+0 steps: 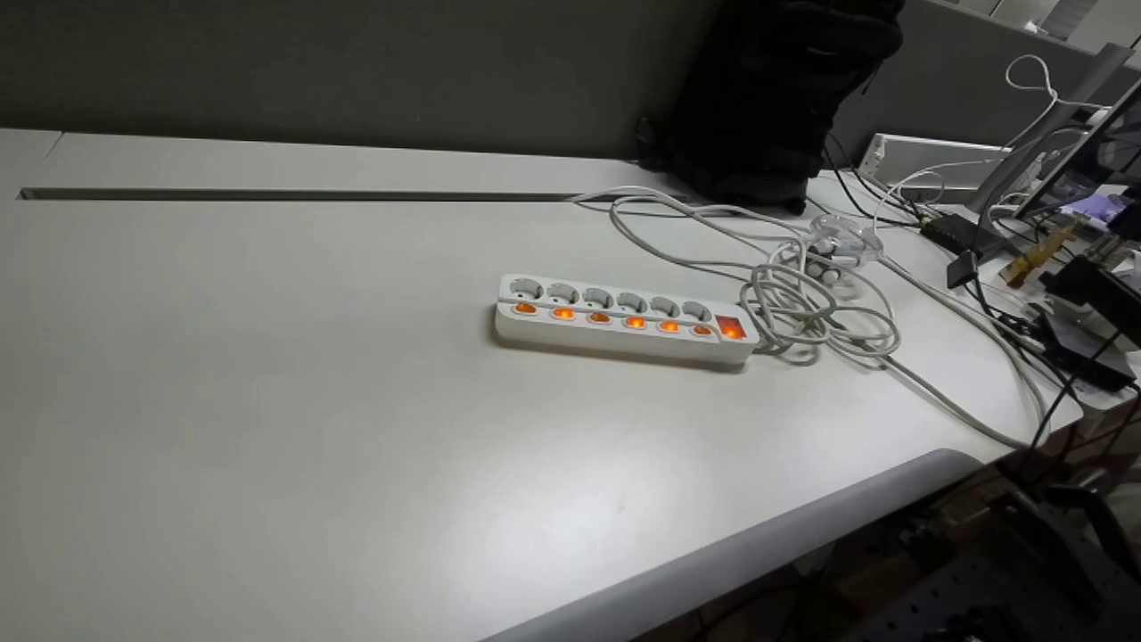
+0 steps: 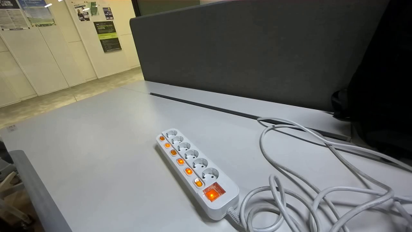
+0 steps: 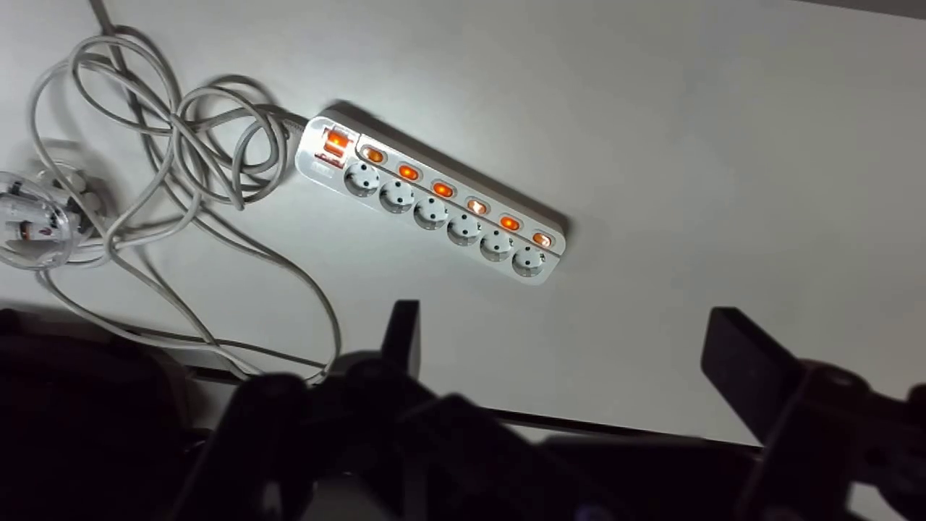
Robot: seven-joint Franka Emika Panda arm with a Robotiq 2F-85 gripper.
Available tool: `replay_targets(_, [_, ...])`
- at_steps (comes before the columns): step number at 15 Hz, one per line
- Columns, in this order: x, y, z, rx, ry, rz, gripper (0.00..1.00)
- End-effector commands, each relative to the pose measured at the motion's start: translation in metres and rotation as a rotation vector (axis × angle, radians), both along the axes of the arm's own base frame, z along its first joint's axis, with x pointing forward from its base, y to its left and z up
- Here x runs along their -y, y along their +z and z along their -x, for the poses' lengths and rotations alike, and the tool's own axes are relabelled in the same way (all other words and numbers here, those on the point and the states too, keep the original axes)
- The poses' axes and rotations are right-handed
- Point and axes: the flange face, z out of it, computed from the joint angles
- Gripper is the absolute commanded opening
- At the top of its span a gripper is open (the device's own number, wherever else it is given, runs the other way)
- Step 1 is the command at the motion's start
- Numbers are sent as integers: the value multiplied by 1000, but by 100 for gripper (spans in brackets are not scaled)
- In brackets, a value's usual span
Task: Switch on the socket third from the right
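Power strip (image 1: 615, 343), white, bearing six round sockets (image 3: 430, 213) and six small orange switches (image 2: 188, 171), on a pale tabletop (image 1: 267, 401). White cord (image 2: 262, 141) leaves one end in loops. Containers: beyond the strip's cord end lies a clear rounded object (image 3: 40, 224), dark and white parts visible in or through it; off the strip's socket side, toward the cord end, stands a black bag (image 1: 767, 98), contents hidden. Edges and room: the socket side faces a dark groove (image 1: 294, 194) and, farther out, a dark grey partition (image 2: 257, 54); the switch side faces a rounded grey table edge (image 1: 749, 556), well apart. Tabletop extends broadly past the cordless end. The gripper (image 3: 568, 340), seen in the wrist view, appears past the socket side, apart from the strip, its fingers (image 3: 749, 369) spread wide and holding nothing. Task item: counted in the wrist view, the socket third from the right (image 3: 464, 229) is third from the strip's cordless end, round and white with dark holes. Its own switch (image 2: 173, 152) looks dim in both exterior views, between glowing neighbours, and shows a bright glare in the wrist view. The switch third from the cord end (image 1: 635, 323) glows. Which end the task counts from cannot be told. The red-orange main switch (image 3: 335, 143) at the cord end is lit.
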Motion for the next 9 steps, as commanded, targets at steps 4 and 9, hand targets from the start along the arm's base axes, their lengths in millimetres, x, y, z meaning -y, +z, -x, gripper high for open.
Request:
replay_targets(4, [8,-37,-40,-42,-23,7,100])
replay_targets(9, [14,-130,-100,-135,-37,20,100])
